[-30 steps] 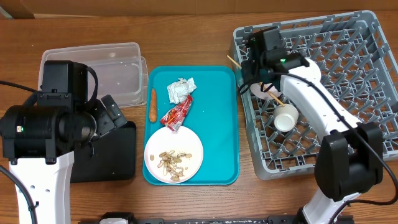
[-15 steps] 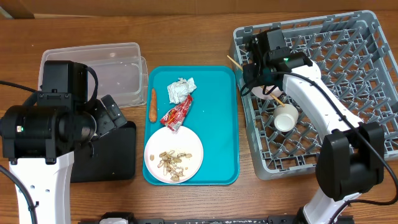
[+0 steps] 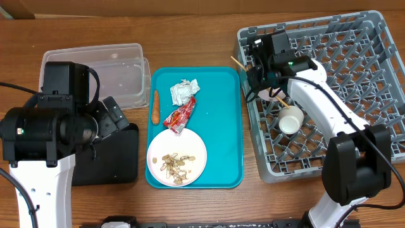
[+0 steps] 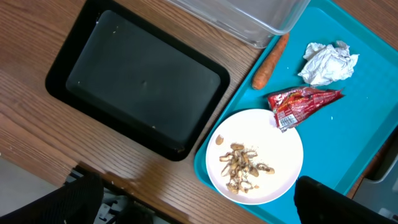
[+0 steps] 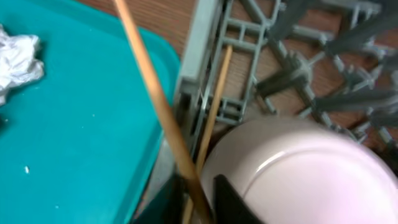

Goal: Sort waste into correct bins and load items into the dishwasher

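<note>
Thin wooden chopsticks (image 5: 155,106), between the right gripper's closing fingers, cross the grey plastic dish rack (image 3: 373,107) at its nine o'clock rim; left gripper (image 4: 208,202) spread wide, empty.

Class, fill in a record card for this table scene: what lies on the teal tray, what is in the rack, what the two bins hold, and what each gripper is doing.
On teal tray: crumpled napkin, red wrapper, carrot, white plate with food scraps
In dish rack: white cup, pale pink bowl
Bins: clear tub and black tray, no waste visible inside
Left gripper: open, holding nothing
Right gripper: closing on chopsticks at the rack's left edge
</note>
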Controlling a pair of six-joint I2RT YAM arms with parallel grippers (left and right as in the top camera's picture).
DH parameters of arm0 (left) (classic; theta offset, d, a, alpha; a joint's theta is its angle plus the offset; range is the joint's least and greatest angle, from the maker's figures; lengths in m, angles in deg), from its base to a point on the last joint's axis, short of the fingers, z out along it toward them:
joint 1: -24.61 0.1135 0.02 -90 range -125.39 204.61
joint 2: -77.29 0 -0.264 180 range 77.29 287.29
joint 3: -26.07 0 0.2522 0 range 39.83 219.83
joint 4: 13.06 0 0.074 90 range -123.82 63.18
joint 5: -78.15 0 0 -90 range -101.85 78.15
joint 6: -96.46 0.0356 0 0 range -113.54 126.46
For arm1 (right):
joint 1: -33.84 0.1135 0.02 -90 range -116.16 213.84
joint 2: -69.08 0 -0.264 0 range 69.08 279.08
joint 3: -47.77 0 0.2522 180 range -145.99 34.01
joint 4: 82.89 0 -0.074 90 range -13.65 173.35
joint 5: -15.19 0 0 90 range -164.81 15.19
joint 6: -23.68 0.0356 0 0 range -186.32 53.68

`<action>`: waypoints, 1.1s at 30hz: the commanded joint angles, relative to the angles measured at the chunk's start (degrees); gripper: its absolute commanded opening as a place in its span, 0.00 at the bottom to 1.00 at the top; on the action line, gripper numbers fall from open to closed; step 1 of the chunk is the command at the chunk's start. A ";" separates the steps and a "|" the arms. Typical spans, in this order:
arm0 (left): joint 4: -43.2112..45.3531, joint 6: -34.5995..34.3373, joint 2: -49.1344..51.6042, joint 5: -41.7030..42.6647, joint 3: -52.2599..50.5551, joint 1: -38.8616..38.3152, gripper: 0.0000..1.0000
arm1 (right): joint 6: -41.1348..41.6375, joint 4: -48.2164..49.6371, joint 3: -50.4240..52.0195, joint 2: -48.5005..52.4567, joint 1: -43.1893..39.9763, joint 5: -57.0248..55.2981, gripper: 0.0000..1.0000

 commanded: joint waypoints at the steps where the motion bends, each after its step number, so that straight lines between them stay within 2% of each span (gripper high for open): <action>1: -0.02 -0.28 0.24 -0.61 0.66 0.31 1.00 | -0.26 -0.63 1.86 0.24 -0.50 -0.13 0.08; 4: -0.02 -0.28 0.24 -0.61 0.66 0.31 1.00 | 1.01 -0.59 1.40 0.22 -0.50 -0.33 0.04; 12: -0.02 -0.28 0.26 -0.61 0.66 0.31 1.00 | 4.24 -2.71 -1.92 0.22 -0.42 -0.11 0.04; 13: -0.02 -0.28 0.24 -0.61 0.66 0.31 1.00 | 5.40 -3.19 -2.64 0.22 -0.42 -0.11 0.05; 15: -0.02 -0.28 0.24 -0.61 0.66 0.31 1.00 | 8.41 -4.46 -4.33 0.11 -0.44 -0.09 0.20; 17: -0.02 -0.28 0.24 -0.61 0.66 0.31 1.00 | 10.45 -5.90 -5.84 -0.15 -0.44 -0.07 0.25; 19: -0.02 -0.28 0.24 -0.61 0.66 0.31 1.00 | 10.95 -7.30 -7.37 -0.28 -0.42 -0.07 0.35; 27: -0.02 -0.28 0.24 -0.61 0.66 0.31 1.00 | 12.68 -13.97 -11.67 -1.92 0.04 2.25 0.36; 33: -0.02 -0.28 0.26 -0.61 0.66 0.31 1.00 | 13.51 -17.64 -14.75 -11.96 3.61 8.81 0.37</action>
